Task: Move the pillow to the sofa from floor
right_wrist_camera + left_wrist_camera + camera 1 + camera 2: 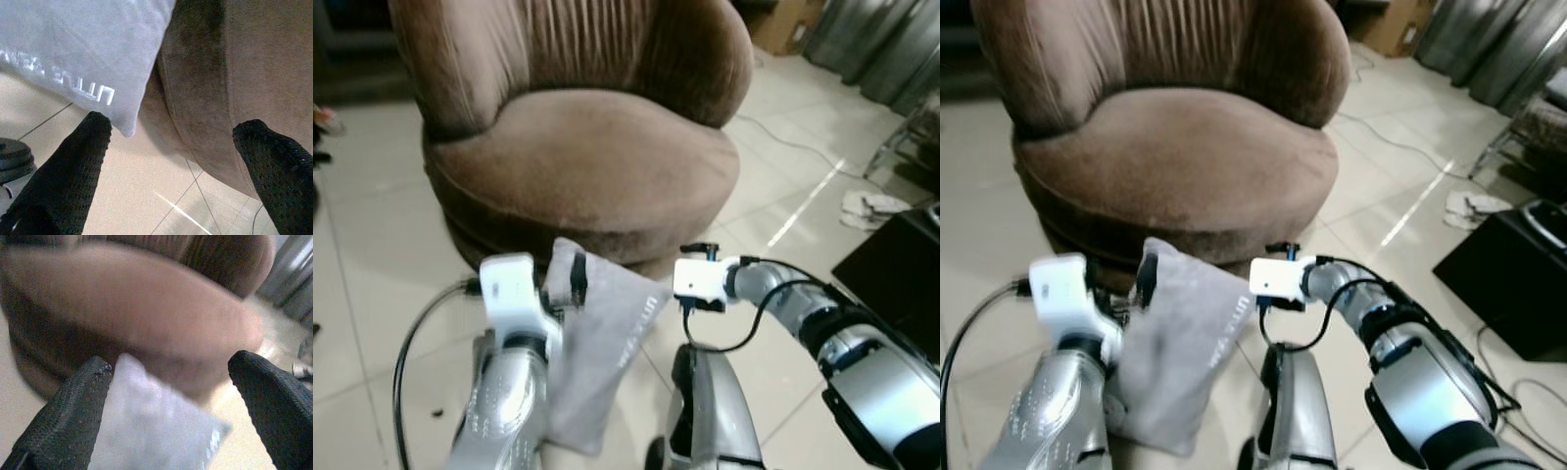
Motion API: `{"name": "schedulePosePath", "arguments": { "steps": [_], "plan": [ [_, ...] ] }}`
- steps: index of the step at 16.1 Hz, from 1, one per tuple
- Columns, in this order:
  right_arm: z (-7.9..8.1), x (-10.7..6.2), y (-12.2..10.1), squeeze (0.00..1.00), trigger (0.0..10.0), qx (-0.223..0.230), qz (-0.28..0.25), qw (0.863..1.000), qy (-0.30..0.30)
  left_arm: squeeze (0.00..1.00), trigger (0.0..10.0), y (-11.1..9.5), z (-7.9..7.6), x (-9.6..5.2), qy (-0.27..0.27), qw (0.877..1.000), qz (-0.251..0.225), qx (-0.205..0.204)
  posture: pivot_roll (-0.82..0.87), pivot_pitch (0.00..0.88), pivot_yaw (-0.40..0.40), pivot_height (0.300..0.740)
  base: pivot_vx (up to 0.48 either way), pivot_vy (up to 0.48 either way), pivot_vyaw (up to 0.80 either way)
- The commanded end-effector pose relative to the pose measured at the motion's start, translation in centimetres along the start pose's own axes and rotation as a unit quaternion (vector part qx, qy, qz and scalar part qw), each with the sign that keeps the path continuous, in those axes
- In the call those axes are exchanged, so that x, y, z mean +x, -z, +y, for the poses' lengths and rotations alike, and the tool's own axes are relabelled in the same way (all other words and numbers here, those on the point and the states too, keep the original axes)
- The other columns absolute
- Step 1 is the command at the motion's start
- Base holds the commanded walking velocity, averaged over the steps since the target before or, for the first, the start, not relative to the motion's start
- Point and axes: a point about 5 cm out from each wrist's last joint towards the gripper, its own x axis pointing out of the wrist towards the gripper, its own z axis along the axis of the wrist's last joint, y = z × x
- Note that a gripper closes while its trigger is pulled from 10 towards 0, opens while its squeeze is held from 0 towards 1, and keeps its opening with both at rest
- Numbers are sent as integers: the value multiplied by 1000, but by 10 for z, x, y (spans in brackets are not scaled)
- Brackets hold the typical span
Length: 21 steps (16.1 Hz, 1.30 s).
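Two grippers are up in front of me, and I'll take them in turn. My left gripper (576,279) is open near the grey pillow's upper corner; in the head views one black finger (578,277) lies across the fabric there. In the left wrist view the two fingers stand well apart with the pillow beyond them, so I judge that the corner is not held. My right gripper (181,147) has its fingers spread wide with nothing between them, and the pillow's lower corner sits just beside one fingertip (100,125).

From there outward: the pillow rests on the tiled floor (372,294), tilted, right in front of the brown sofa (587,166), near its base and below the seat cushion. It is not yet lifted.

To do this step well, I'd first bring the left fingers together on the corner so the fabric cannot slide out. Then I'd raise the pillow above the front edge of the seat before moving forward, since dragging it up the upholstery could pull it loose. The right gripper could steady the free lower corner to stop it swinging. I'd let go only once most of the pillow lies on the cushion.

As for containers, a cardboard box (781,24) stands on the floor behind the sofa; I cannot see what is in it.
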Motion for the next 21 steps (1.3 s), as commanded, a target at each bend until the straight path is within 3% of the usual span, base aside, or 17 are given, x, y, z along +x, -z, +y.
{"name": "schedulePosePath", "arguments": {
  "steps": [1,3,7,9,12,15,17,18,19,20,21],
  "plan": [
    [0,-1,3,0,10000,-11,14,1000,-5,0,10000,-8,-23,-4,11,999,-9,-50,129,124,-290,455,0,0,0],
    [-1,3,-2,0,10000,-19,13,1000,-2,0,10000,-8,-27,-11,10,999,0,-48,145,138,-292,455,0,0,0],
    [-1,11,-16,0,10000,-44,6,999,-1,0,10000,3,-13,-26,-25,998,35,-51,159,172,-298,455,0,0,0],
    [-1,12,-18,0,10000,-34,5,999,0,0,10000,5,-10,-31,-37,998,43,-38,164,185,-300,455,0,0,0],
    [6,14,-19,0,10000,-39,0,999,-7,0,10000,1,-14,-48,-25,997,53,-40,211,233,-277,455,0,0,0],
    [6,18,-26,0,10000,-36,-5,999,0,0,10000,-8,-12,-56,-38,997,45,-56,225,246,-268,455,0,0,0],
    [8,20,-29,0,10000,-26,-13,1000,5,0,10000,9,11,-54,-96,991,62,-63,215,199,-241,455,0,0,0],
    [-3,18,-31,0,10000,31,-28,998,38,0,10000,30,35,-67,-113,988,99,31,215,199,-241,455,0,0,0],
    [-11,14,-28,0,10000,94,-43,992,70,0,10000,41,73,-89,-137,981,135,10,214,161,-218,455,0,0,0],
    [-12,13,-27,0,10000,105,-45,991,75,0,10000,42,81,-95,-144,980,138,-7,214,161,-218,455,0,0,0],
    [-12,11,-22,0,10000,141,-49,984,97,0,10000,55,114,-79,-142,977,153,33,212,116,-197,455,0,0,0]
  ]
}}
